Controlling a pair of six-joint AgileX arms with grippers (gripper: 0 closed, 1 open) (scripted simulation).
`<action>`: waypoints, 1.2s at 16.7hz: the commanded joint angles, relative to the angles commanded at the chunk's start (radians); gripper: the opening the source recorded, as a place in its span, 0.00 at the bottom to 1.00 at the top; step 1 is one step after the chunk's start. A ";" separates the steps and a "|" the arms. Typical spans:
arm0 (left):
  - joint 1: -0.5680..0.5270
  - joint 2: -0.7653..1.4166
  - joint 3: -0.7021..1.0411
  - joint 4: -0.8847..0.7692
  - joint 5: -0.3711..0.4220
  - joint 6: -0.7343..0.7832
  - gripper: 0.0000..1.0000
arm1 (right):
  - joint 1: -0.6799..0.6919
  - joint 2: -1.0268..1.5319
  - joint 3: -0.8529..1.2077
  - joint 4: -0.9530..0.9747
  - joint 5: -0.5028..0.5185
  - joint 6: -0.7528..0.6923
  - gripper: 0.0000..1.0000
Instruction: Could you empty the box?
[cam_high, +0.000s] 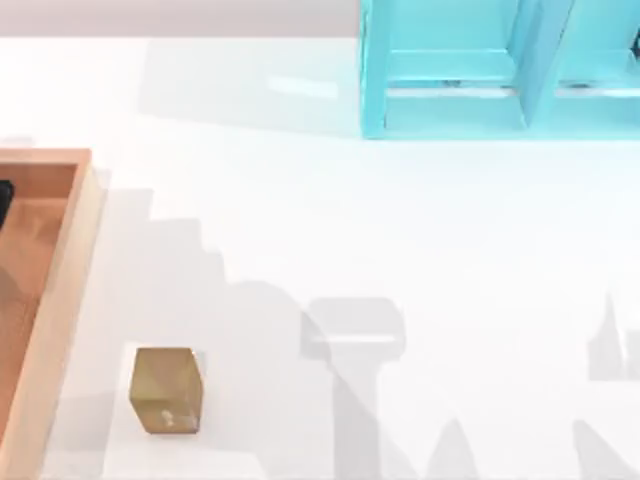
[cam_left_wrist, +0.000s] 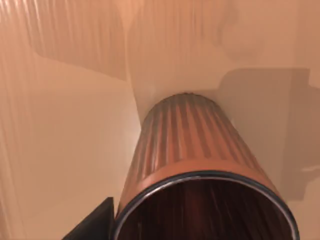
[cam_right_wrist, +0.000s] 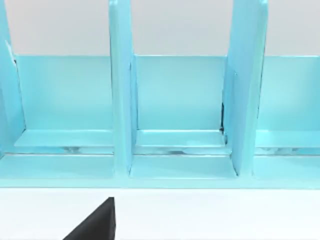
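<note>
Inside the wooden box (cam_high: 62, 280), a ribbed, round orange cup (cam_left_wrist: 195, 150) lies; gripper states: cannot tell.

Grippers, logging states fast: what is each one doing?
Left gripper: over a ribbed orange-brown cylinder, fingers cannot be told.
Right gripper: cannot be told.

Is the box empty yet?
No. The left wrist view shows a ribbed cup lying on the box floor.

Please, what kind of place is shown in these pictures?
Probably a rendered tabletop test scene: a plain white table holding a wooden box, a small cube and a cyan shelf.
</note>
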 joint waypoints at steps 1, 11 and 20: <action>-0.001 0.007 -0.018 0.026 0.000 -0.001 1.00 | 0.000 0.000 0.000 0.000 0.000 0.000 1.00; -0.001 0.018 -0.039 0.058 0.000 0.000 0.70 | 0.000 0.000 0.000 0.000 0.000 0.000 1.00; -0.001 0.018 -0.039 0.058 0.000 0.000 0.02 | 0.000 0.000 0.000 0.000 0.000 0.000 1.00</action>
